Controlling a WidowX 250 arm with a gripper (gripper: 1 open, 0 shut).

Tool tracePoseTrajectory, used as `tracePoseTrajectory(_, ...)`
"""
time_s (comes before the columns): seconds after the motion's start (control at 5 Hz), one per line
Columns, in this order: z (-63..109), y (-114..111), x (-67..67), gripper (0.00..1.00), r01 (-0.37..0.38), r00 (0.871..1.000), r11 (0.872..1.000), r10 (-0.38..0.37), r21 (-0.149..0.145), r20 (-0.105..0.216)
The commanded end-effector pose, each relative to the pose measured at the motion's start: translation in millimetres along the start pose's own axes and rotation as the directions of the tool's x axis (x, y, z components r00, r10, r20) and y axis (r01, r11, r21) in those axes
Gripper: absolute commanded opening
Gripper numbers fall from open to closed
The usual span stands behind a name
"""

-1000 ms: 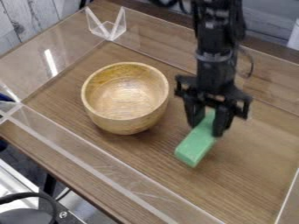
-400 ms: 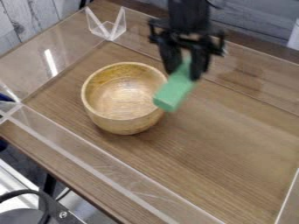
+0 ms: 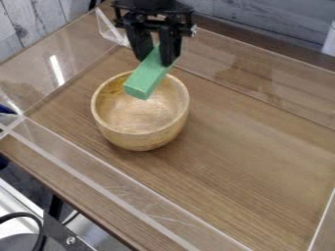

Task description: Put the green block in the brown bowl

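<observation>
The black gripper [image 3: 155,46] hangs from the top of the view, pointing down, and its two dark fingers [image 3: 137,41] pinch the upper end of the green block [image 3: 148,74] between them. The block sits slanted in the grip, its top end caught between the fingers and its lower end angled down and to the left in the picture. It is up in the air, touching neither desk nor bowl as far as I can see, and its lower end hangs over the far part of the brown bowl [image 3: 140,132], just above the rim there.

The bowl stands upright on the wooden desk [image 3: 249,137], toward the left of the working area. It is round and thick-walled, pale tan, with grain showing on the inside. Nothing lies in it; the hollow is bare wood.

A low clear plastic wall [image 3: 78,147] runs around the desk top, catching the light along its edges. At the far left corner, behind the bowl and left of the gripper, a small clear plastic piece [image 3: 118,27] shaped like a V stands against the wall. The desk to the right of the bowl shows only its brown wood grain and a soft glare.
</observation>
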State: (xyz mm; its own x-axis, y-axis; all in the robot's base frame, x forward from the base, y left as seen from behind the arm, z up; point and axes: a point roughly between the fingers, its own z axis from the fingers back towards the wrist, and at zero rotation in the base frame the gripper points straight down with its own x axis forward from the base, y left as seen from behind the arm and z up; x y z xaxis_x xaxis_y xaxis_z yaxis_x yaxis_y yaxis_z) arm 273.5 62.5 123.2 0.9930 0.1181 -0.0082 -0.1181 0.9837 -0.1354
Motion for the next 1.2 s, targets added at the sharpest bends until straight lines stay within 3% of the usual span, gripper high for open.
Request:
tracePoseTrajectory(0.0,4.8,10,-0.8,0.00,0.021,0.998,0.999,-0.023,0.046,0.057)
tracePoseTrajectory(0.4,-29.1,21,-16.1,0.00,0.042,0.998,0.995,-0.046,0.091,0.039)
tracePoseTrajectory(1.0,-38.7,28,-18.9,0.00,0.035,0.999,0.994,-0.037,0.102,0.020)
